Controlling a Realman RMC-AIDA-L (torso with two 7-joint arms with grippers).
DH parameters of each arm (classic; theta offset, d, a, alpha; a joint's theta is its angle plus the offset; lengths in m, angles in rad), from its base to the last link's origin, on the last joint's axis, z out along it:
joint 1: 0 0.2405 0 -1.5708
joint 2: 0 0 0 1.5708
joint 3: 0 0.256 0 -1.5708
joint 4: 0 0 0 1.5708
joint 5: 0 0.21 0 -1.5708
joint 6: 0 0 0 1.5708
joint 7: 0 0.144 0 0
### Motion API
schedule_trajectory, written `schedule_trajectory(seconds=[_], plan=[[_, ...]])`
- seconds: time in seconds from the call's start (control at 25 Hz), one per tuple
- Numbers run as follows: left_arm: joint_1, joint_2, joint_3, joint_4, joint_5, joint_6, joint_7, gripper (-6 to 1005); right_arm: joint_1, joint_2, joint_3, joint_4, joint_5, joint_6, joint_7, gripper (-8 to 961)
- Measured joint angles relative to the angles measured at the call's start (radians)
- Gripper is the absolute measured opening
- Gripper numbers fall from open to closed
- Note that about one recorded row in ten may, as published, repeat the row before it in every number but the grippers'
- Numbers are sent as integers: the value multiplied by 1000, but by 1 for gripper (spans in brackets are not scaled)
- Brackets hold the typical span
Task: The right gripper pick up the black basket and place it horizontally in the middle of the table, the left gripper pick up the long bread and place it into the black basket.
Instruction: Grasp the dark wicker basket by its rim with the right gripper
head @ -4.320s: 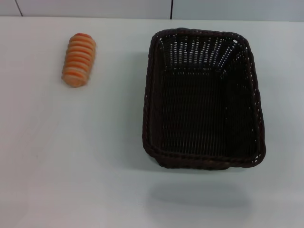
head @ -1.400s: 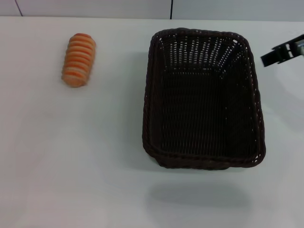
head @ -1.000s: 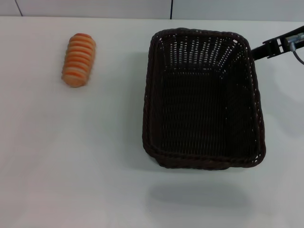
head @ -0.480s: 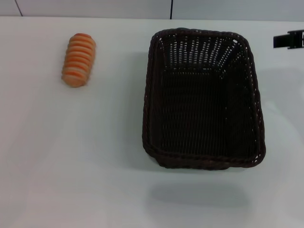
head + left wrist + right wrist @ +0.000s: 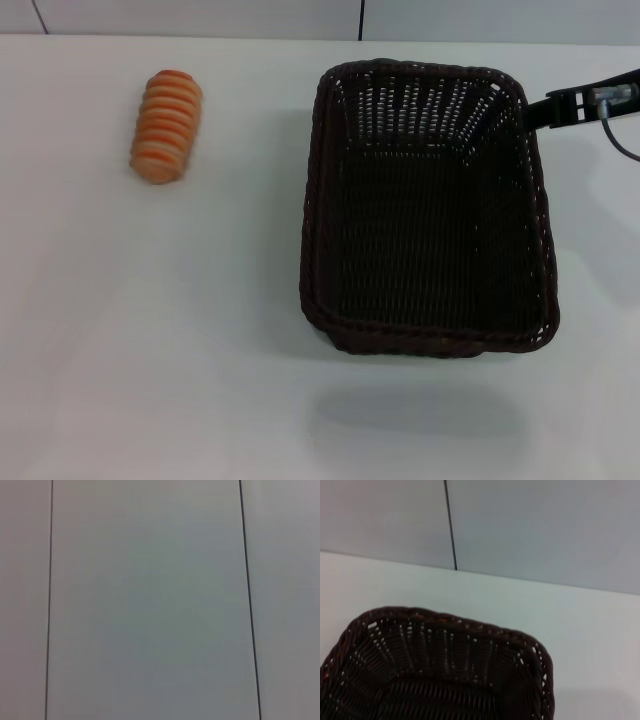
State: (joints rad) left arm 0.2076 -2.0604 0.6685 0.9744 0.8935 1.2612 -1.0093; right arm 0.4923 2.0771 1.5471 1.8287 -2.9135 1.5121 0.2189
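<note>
Two task items sit on the white table (image 5: 150,330). Far left and toward the back: the long bread (image 5: 166,126), orange-brown with pale cross stripes, lying flat with its length running front to back, nothing touching it. Bare tabletop separates it from the basket, well apart.

Right of centre: the black basket (image 5: 428,205), dark woven wicker, open side up, resting flat on the table with its long side running front to back, not crosswise. Inside looks empty, only the weave showing. The right wrist view shows two rounded corners of the basket (image 5: 445,665) with its braided rim, the table beyond it, and a grey panelled wall (image 5: 545,530) with a dark vertical seam.

Far right, at the back: the right gripper (image 5: 553,108) comes in from the right edge, black finger pointing toward the basket's far right corner, tip right at the rim. Can't tell if it touches the rim. Only one dark finger shape is clear, so can't tell how far the fingers are spread, or whether it has hold of anything. A thin cable (image 5: 618,135) loops down behind it.

Left gripper isn't visible anywhere; the left wrist view shows only grey wall panels (image 5: 150,600) with two dark seams.
</note>
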Motion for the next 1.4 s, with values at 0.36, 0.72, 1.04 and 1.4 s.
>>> schedule_trajectory(seconds=[0.36,0.72,1.04,1.4], plan=[[0,-1,0,-11,0,5,9,839,7,0,8,-41,52,20,11,640],[-5,-1,0,-21,-1,12,25,839,-11,4,-16,-67,57,22,25,641],[-5,-1,0,-22,-1,13,26,839,-36,4,-31,-62,67,15,33,640],[-4,-1,0,-22,-1,14,26,839,-92,4,-52,-52,67,-20,34,640]])
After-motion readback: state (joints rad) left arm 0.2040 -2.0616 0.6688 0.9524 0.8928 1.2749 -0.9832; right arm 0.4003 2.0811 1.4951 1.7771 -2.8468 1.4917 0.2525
